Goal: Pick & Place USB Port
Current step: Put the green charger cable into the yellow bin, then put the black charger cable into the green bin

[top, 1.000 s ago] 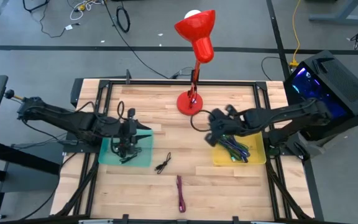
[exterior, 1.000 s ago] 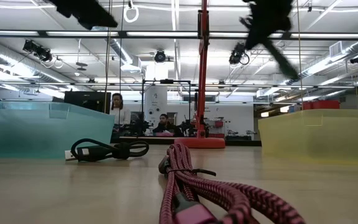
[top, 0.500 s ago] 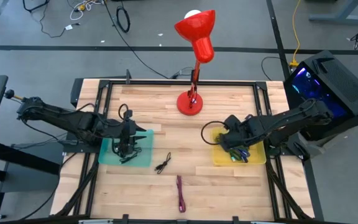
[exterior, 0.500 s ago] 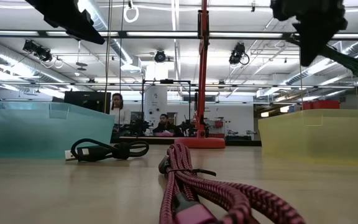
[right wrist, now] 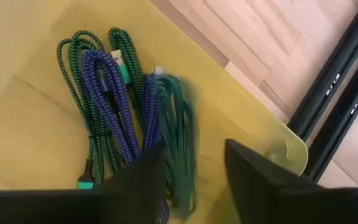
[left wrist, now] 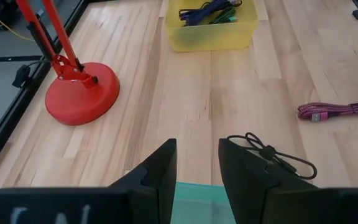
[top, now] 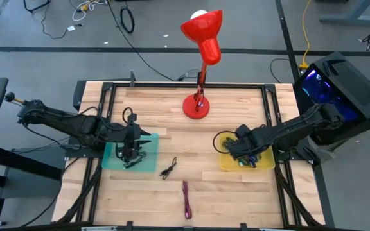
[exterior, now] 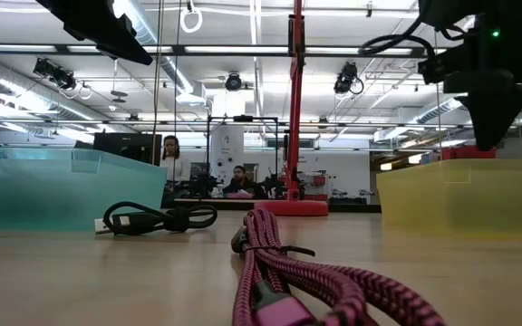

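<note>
Two hands are in play, and we start on the right one, which hangs over the yellow bin on the right side of the surface, its dark fingers spread apart with nothing between them. Through its wrist camera we look straight down into that bin and see a bundle of braided cables, green and blue-purple, lying loose on the yellow floor. From table height we catch the same hand hovering above the yellow bin's wall, a dark loop of cable arcing beside the arm. Over to the left hand now: it sits over the teal bin on the left side of the surface, fingers parted and empty. Between the two bins, out on the bare wood, we have a black cable coiled just beside the teal bin's right edge, and nearer the front edge a magenta braided cable stretched out lengthwise. At table height that magenta cable fills the foreground, with the black one behind it to the left. At the back of the surface stands a red desk lamp, its shade leaning out past the rear edge.
</note>
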`<state>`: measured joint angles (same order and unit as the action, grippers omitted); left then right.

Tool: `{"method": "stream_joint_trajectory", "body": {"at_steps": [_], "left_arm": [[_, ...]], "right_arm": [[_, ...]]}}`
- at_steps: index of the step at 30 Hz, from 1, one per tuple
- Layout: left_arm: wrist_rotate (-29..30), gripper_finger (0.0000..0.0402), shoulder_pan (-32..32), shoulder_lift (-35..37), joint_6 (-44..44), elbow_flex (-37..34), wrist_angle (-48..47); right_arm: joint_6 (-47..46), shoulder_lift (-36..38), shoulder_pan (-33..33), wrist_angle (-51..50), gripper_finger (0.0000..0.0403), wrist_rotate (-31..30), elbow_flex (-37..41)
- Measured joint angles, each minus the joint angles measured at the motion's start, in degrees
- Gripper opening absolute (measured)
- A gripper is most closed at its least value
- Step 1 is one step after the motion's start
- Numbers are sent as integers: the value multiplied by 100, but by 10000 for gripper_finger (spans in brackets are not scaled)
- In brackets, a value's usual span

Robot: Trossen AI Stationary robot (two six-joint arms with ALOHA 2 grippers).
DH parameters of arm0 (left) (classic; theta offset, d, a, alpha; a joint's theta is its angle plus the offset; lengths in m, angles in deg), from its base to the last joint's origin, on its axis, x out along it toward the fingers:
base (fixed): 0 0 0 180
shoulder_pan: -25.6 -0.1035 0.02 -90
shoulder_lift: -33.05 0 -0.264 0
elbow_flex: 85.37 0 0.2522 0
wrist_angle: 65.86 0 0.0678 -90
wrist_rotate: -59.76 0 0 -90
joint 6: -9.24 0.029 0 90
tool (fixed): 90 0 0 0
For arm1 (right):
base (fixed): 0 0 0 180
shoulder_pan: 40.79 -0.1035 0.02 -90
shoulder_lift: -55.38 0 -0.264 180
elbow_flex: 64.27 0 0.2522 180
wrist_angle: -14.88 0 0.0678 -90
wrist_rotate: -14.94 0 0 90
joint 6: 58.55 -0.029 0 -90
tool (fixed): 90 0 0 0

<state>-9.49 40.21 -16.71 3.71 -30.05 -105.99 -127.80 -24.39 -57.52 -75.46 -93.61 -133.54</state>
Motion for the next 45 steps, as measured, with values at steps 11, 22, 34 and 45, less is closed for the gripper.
{"method": "stream_joint_trajectory", "body": {"at_steps": [11, 22, 34, 45], "left_arm": [[1, 124, 0, -2, -6, 0, 27], [-2, 124, 0, -7, -219, 0, 64], [-4, 124, 9, -15, -329, 0, 136], [-2, 124, 9, -15, -314, 0, 177]], "right_arm": [[517, 0, 49, 1175, 272, -436, 4], [2724, -103, 31, 5255, 239, 305, 2], [3970, -1358, 253, 7736, 217, 622, 2], [4194, -2617, 435, 9156, 217, 1161, 2]]}}
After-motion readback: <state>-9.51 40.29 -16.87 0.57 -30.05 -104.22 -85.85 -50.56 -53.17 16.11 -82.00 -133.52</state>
